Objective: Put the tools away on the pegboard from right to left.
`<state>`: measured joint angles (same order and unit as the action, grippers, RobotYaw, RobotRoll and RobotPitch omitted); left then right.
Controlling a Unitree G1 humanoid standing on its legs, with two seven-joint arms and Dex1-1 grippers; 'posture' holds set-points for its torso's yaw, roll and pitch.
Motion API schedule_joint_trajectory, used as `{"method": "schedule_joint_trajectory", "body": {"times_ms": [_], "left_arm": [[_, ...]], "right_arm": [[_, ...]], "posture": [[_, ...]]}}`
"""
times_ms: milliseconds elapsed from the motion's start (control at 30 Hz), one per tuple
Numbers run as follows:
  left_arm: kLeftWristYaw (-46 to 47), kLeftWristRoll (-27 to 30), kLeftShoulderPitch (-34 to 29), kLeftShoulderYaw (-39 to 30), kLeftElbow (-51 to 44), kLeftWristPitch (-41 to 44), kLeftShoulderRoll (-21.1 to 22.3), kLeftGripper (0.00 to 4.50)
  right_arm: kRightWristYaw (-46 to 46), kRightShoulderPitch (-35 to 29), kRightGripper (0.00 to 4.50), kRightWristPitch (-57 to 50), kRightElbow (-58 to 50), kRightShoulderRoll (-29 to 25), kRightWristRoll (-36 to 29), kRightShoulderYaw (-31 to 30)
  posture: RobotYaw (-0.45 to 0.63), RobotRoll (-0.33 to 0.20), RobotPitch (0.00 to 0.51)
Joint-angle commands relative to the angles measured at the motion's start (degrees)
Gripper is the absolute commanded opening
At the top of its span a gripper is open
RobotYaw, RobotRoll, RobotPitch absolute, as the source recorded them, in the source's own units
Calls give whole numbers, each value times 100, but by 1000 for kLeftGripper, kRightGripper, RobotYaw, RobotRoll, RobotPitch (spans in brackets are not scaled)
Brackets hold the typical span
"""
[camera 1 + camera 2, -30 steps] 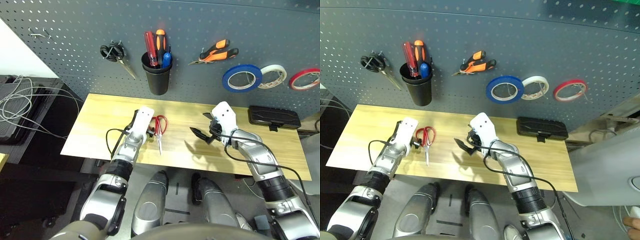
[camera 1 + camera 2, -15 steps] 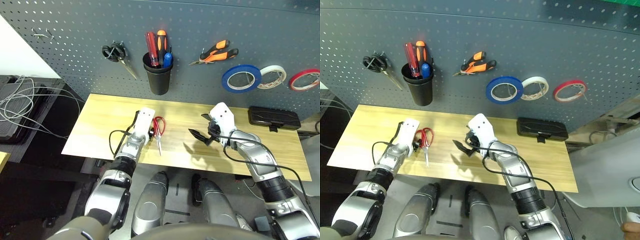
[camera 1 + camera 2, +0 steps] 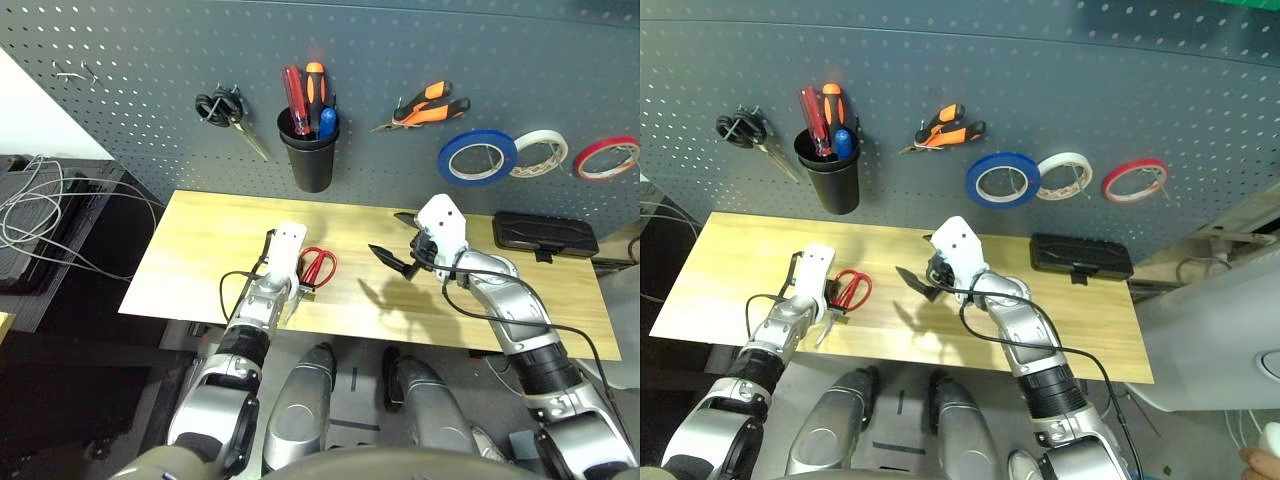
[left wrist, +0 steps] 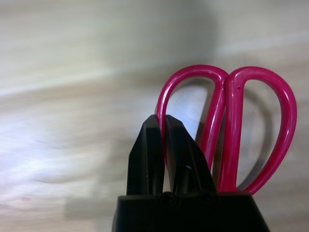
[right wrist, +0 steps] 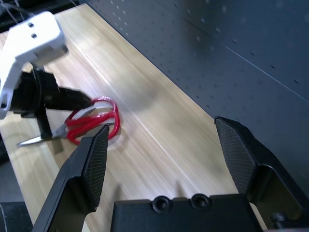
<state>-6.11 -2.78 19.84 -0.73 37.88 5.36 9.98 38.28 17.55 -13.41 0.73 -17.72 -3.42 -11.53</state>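
1. My left end effector (image 4: pixel 161 145) is closed tight, its two black fingers pinching one loop of the red-handled scissors (image 3: pixel 318 268), which lie on the wooden surface (image 3: pixel 210 240) with their blades angled back toward me.
2. My right end effector (image 5: pixel 166 150) is spread wide and holds nothing; it hangs above the surface, to the right of the scissors.
3. Risk, as I judge it: the pinch takes only the thin rim of one loop, so the scissors could pivot, swing blade-down or slip free when I lift them.
4. A second risk: a swinging blade could catch the surface edge or my left forearm, since the tip lies near both.
5. The pegboard (image 3: pixel 140 60) rises behind the scissors. The blue tape ring (image 3: pixel 477 157), the orange-and-black-handled pliers (image 3: pixel 428 105) and the small blue-handled screwdriver (image 3: pixel 327 122) in the black cup (image 3: pixel 309 160) are already up, so the scissors look like the last tool.
6. Up and left of the scissors hang black-handled scissors (image 3: pixel 226 110), and farther left bare hooks (image 3: pixel 75 72); a misjudged reach could knock that pair or miss a hook.
7. Hard to make out: how deep the fingers sit on the loop, and the blade tip, partly covered by my left arm.
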Motion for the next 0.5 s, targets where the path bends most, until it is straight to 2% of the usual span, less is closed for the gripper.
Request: {"method": "schedule_joint_trajectory", "body": {"times_ms": [33, 133, 500], "left_arm": [[109, 304, -261, -383, -235, -906, -13, 43], [218, 408, -435, -648, -402, -1753, 57, 43], [386, 449, -678, -1044, -578, -3507, 257, 43]], "right_arm": [[162, -8, 4500, 122, -38, -21, -135, -18], [280, 55, 4500, 216, -88, -1, -221, -32], [475, 436, 4500, 586, -169, 158, -404, -58]], "posture": [[145, 0, 228], [148, 0, 232], [152, 0, 237]]}}
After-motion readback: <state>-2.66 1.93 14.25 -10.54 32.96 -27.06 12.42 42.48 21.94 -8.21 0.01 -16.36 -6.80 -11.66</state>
